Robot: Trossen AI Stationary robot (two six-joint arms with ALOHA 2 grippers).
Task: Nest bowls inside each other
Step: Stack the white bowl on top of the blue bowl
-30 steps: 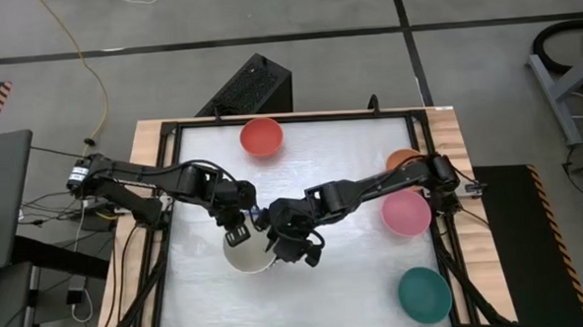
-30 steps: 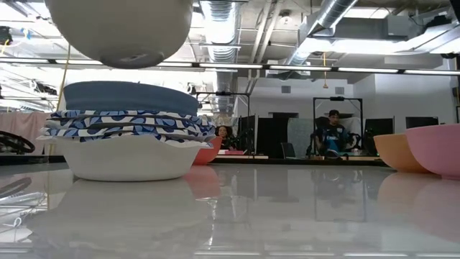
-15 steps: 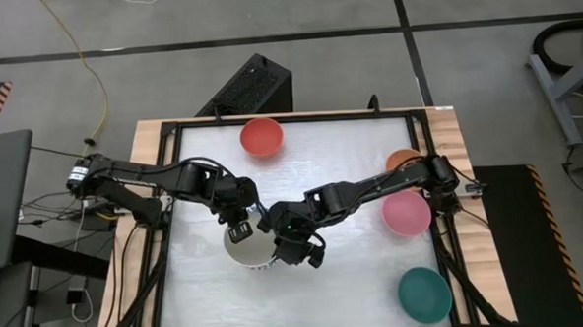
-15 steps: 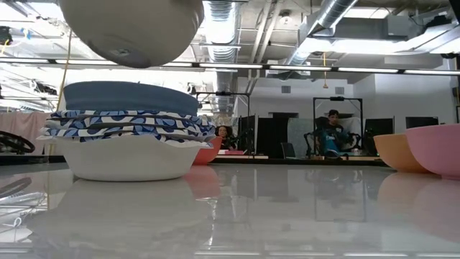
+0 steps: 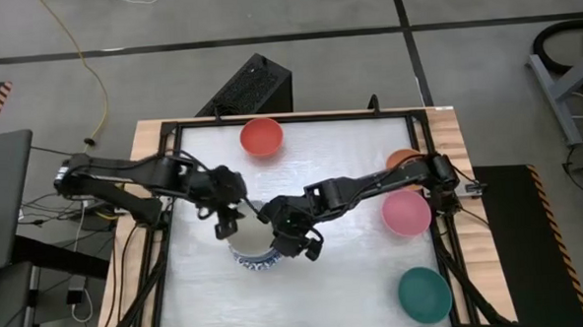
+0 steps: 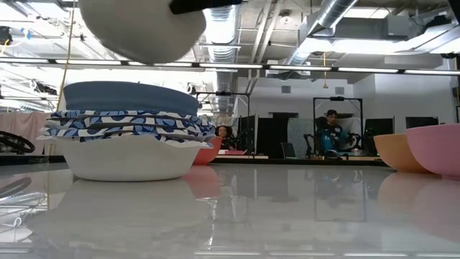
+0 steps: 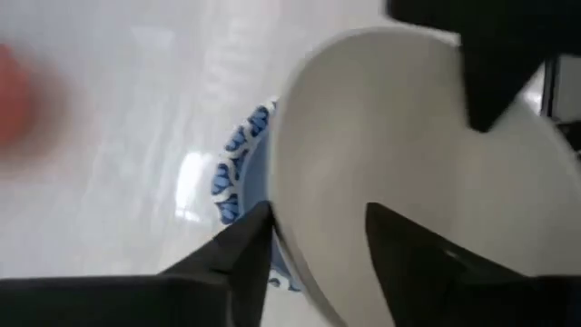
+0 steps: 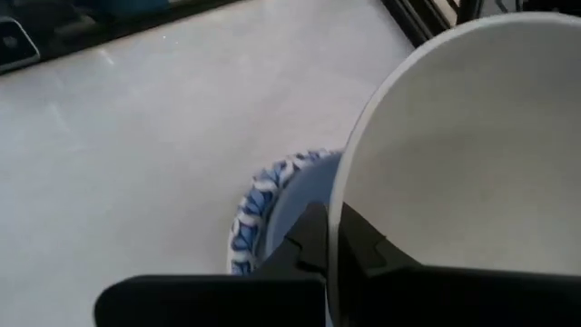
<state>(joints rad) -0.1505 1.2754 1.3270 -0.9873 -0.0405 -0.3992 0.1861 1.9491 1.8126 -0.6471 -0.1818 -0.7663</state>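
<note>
Writing: no brand, label or lettering can be read on anything shown.
Cream bowl (image 6: 142,30): held in the air above the stack, tilted, clear of it.
Right gripper (image 5: 280,239): clamped on the cream bowl's rim, one finger inside and one outside, as shown in the right wrist view.
Left gripper (image 5: 227,221): fingers spread apart at the cream bowl's other edge; nothing is gripped by it.
Stack (image 6: 129,137): set near the table's middle; a blue bowl is nested on top of blue-patterned white bowls.
Red bowl (image 5: 261,136): at the far edge.
Orange bowl (image 5: 400,159): partly hidden by the right arm.
Pink bowl (image 5: 406,214): beside the orange one.
Teal bowl (image 5: 424,295): at the near right corner.
Background: a seated person (image 6: 332,133) is seen across the room.
</note>
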